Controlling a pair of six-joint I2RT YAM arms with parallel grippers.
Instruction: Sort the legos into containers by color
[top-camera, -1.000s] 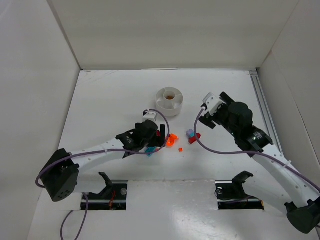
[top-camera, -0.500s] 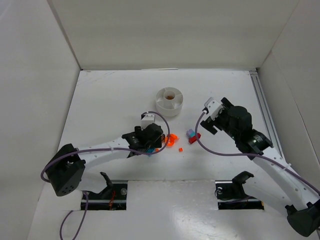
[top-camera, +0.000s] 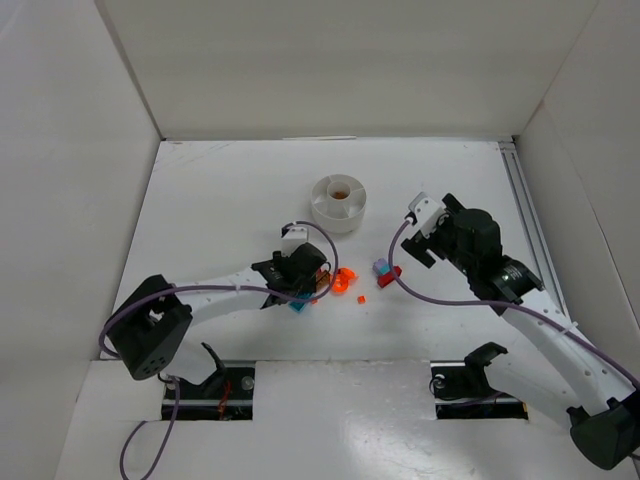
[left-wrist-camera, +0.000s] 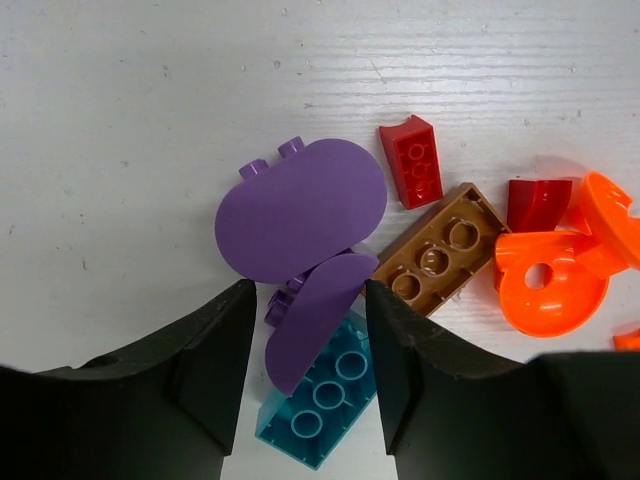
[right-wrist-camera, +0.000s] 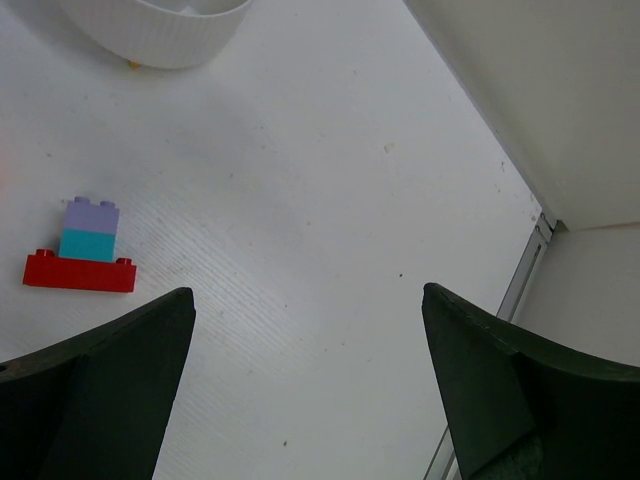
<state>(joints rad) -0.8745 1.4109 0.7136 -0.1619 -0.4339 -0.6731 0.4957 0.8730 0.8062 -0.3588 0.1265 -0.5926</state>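
My left gripper (left-wrist-camera: 305, 312) is low over a heap of legos, and its jaws straddle a tilted purple rounded piece (left-wrist-camera: 312, 325) and a teal brick (left-wrist-camera: 322, 412). The right finger touches the teal brick, while a gap shows at the left finger (left-wrist-camera: 215, 370). A flat purple rounded plate (left-wrist-camera: 300, 208), a dark red brick (left-wrist-camera: 411, 160), a brown plate (left-wrist-camera: 440, 255) and orange ring pieces (left-wrist-camera: 550, 285) lie just ahead. The white dish (top-camera: 339, 202) stands farther back. My right gripper (right-wrist-camera: 308, 292) hangs wide open over bare table, right of a lilac-teal-red stack (right-wrist-camera: 86, 245).
A tiny orange piece (top-camera: 361, 298) lies alone near the heap. White walls close in the table on the left, back and right. A metal rail (top-camera: 525, 215) runs along the right edge. The dish rim (right-wrist-camera: 160, 35) shows in the right wrist view.
My left gripper has dropped onto the heap and its jaws have narrowed around the purple piece and teal brick. The right arm shifted only slightly.
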